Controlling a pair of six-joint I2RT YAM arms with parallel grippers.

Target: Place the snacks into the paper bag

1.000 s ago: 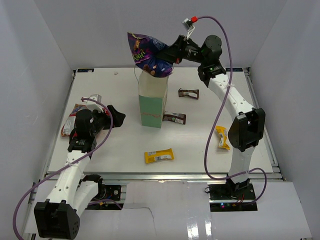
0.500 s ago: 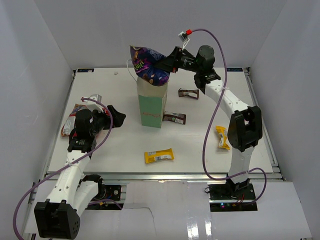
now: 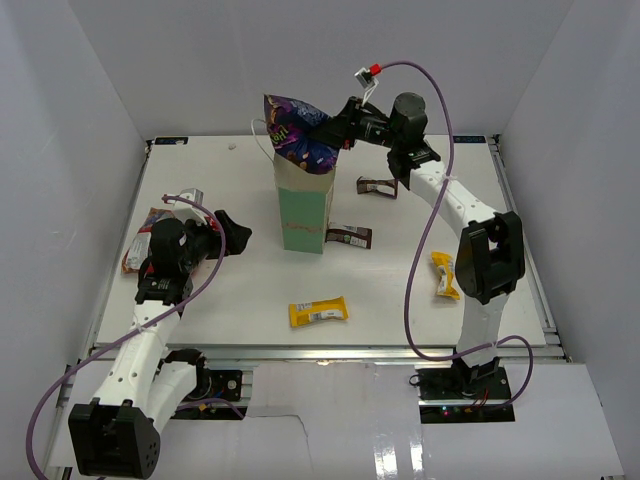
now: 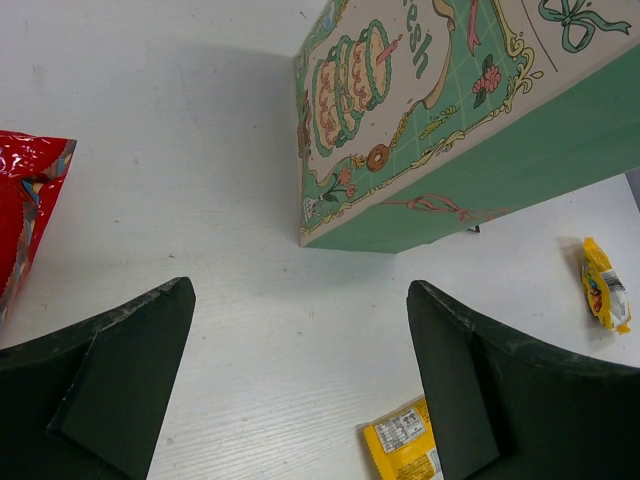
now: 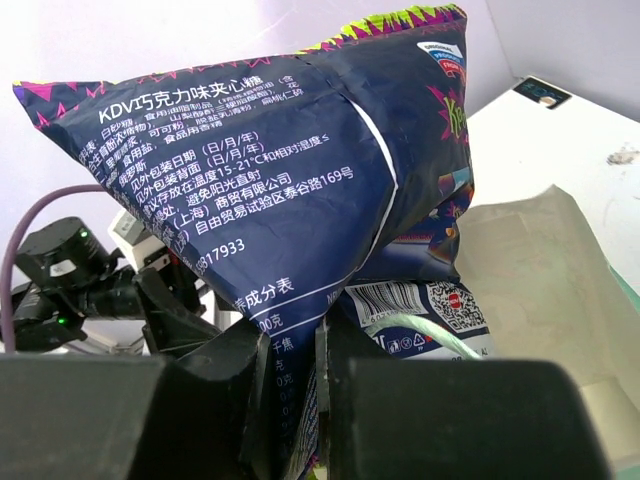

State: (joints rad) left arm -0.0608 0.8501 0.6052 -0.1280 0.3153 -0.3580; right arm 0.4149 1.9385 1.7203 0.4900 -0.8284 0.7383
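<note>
The mint-green paper bag (image 3: 303, 210) stands upright mid-table; its printed side shows in the left wrist view (image 4: 420, 120). My right gripper (image 3: 338, 118) is shut on the large dark blue crinkly bag (image 3: 298, 132), which sits tilted in the paper bag's mouth; the right wrist view shows the blue bag (image 5: 260, 170) pinched between the fingers above the paper bag's rim (image 5: 540, 260). My left gripper (image 3: 228, 232) is open and empty, well above the table left of the paper bag. The red-orange packet (image 3: 140, 240) lies by the left arm.
A yellow bar (image 3: 318, 313) lies near the front, another yellow bar (image 3: 445, 275) by the right arm's base. One dark brown bar (image 3: 348, 236) lies right of the paper bag, another dark brown bar (image 3: 378, 186) behind it. A small packet (image 3: 185, 198) lies at the left.
My right gripper has carried the blue bag down, from above the paper bag into its mouth. The left arm has not moved.
</note>
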